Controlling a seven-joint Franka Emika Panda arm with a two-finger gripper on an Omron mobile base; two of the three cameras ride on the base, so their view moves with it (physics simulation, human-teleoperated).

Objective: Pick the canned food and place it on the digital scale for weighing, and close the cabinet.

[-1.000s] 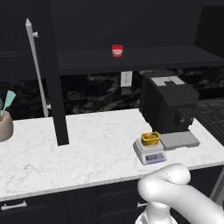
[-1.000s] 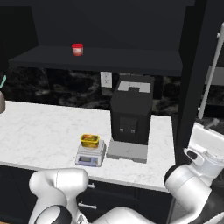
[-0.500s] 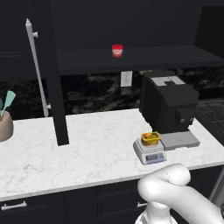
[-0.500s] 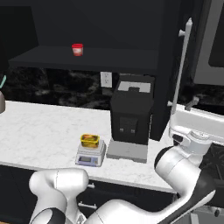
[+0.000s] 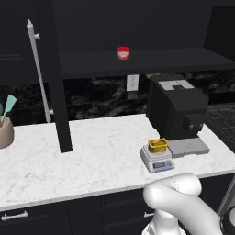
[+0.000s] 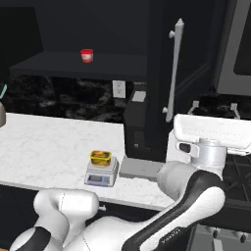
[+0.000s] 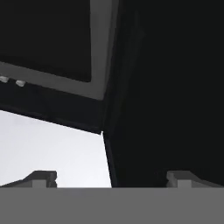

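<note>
Yellow canned food (image 5: 158,145) seated on digital scale (image 5: 157,158) | cabinet (image 6: 159,73) door edge faced by spread, empty hand (image 7: 111,178)

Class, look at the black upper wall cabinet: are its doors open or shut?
Open. The cabinet shelf and a red-and-white cup on it are exposed, and the left door stands edge-on out over the counter.

**Dark kitchen, pale marble counter**

You face a white marble countertop (image 5: 69,160) running across the middle of the left base view, over black drawers (image 5: 50,215) along the bottom edge. Behind it, a black veined backsplash (image 5: 101,96) carries a white wall outlet (image 5: 132,82) at centre. A dark shelf (image 5: 151,62) spans the upper frame. Lighting is dim and even.
</note>
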